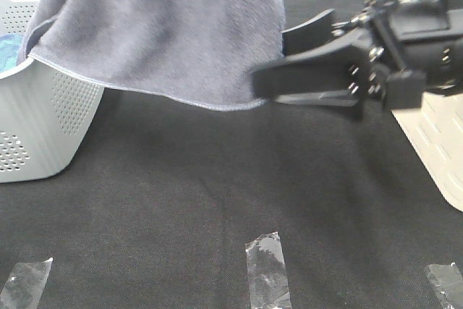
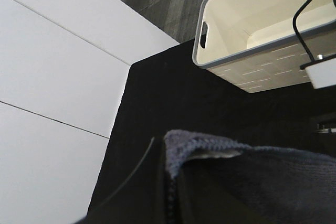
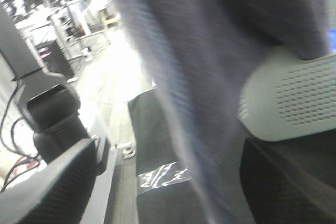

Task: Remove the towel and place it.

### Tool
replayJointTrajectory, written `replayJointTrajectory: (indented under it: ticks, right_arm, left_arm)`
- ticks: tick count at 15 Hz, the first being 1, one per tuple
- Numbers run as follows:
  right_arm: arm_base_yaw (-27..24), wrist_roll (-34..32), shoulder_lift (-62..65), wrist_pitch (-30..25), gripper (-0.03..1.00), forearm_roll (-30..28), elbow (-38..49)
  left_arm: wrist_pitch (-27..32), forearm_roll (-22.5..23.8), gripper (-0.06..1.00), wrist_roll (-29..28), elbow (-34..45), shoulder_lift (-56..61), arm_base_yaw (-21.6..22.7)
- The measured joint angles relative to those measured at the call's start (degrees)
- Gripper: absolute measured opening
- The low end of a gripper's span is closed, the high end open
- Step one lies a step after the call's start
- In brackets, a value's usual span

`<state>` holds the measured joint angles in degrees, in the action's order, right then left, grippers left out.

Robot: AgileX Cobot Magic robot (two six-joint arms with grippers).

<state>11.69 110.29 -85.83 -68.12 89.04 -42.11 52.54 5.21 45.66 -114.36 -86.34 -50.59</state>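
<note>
Clearly soft and limp, the towel [image 1: 166,27] hangs from the left gripper's [image 2: 171,184] closed jaws; the right gripper's [image 1: 278,56] jaws stand open at its right hem.

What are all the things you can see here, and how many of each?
towel: one, dark slate-grey, hanging above the table, its left part over the grey basket.
grey basket: one, pale grey with small holes, left side of the table.
blue cloth: one, bright blue, inside the grey basket.
cream basket: one, cream, right side of the table.
tape pieces: three, clear and shiny, along the table's near edge.
table: one, black cover.
left end effector: one, black, shut on a towel corner.
right end effector: one, black, open at the towel's right edge.
</note>
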Motion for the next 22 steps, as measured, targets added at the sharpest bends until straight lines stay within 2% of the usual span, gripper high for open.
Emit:
replayJointTrajectory:
  ticks: [2, 6, 8, 10, 11, 13, 14, 18, 20, 22]
  right_arm:
    - [1.0, -0.1, 0.0, 3.6, 0.75, 0.0, 0.0]
    - [1.0, -0.1, 0.0, 5.7, 0.72, 0.7, 0.0]
    - [1.0, -0.1, 0.0, 7.7, 0.58, 1.7, 0.0]
    - [1.0, -0.1, 0.0, 8.0, 0.41, 2.1, 0.0]
    - [1.0, -0.1, 0.0, 8.1, 0.36, 2.1, 0.0]
    - [1.0, -0.1, 0.0, 8.4, 0.21, 2.1, 0.0]
    - [1.0, -0.1, 0.0, 8.4, 0.04, 2.1, 0.0]
    - [1.0, -0.6, 0.0, 8.5, 0.02, 3.6, 0.0]
    - [1.0, -6.6, 0.0, 10.5, 0.02, 5.4, -0.1]
    - [1.0, -15.8, 0.0, 12.1, 0.02, 2.3, -2.9]
  left_arm:
    - [-0.9, 0.5, 0.0, 0.0, 0.0, -1.4, 0.0]
    - [-1.4, 0.5, 0.0, -1.3, 0.0, -1.8, 0.0]
    - [-1.8, -0.6, 0.0, -1.4, 0.0, -1.8, 0.0]
    - [-1.8, -0.7, 0.0, -1.5, 0.0, -1.8, 0.0]
    - [-1.8, -0.7, 0.0, -1.5, 0.0, -1.8, 0.0]
    - [-1.8, -0.7, 0.0, -1.8, 0.0, -1.8, 0.0]
    - [-1.6, -0.7, 0.0, -2.8, 0.0, -1.8, 0.0]
    - [-0.5, -0.7, 0.0, -4.4, 0.0, -1.8, 0.0]
    - [0.6, -0.7, 0.0, -4.6, 0.0, -1.8, 0.0]
    - [0.7, 0.0, 0.0, -5.0, 0.0, -1.8, 0.0]
